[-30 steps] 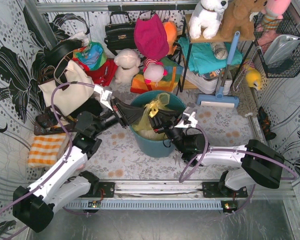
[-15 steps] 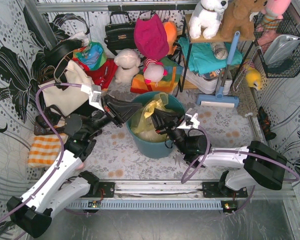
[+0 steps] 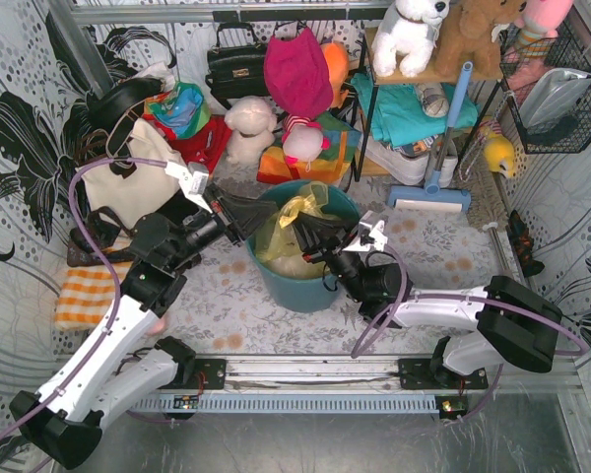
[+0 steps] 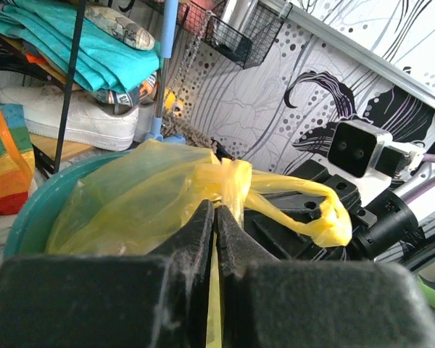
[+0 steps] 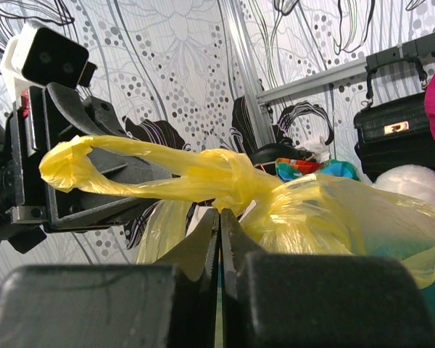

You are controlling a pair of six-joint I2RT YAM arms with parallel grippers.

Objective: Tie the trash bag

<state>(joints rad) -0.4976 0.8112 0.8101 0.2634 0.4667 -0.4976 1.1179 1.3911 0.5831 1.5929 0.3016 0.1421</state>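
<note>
Trash bag (image 3: 294, 229) sat in the teal bin (image 3: 300, 291), its top ends drawn into a knot (image 4: 222, 177) above the rim. Left gripper (image 3: 264, 219) lay at the knot's left side, jaws pressed almost together on a strip of yellow film. Right gripper (image 3: 307, 233) faced it from the other side, jaws closed tight, with film in the seam too.

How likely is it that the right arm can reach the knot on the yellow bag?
Probably yes: the right gripper sits right by the knot of the trash bag, nothing between them. It is shut, though, so it would need to open.
</note>
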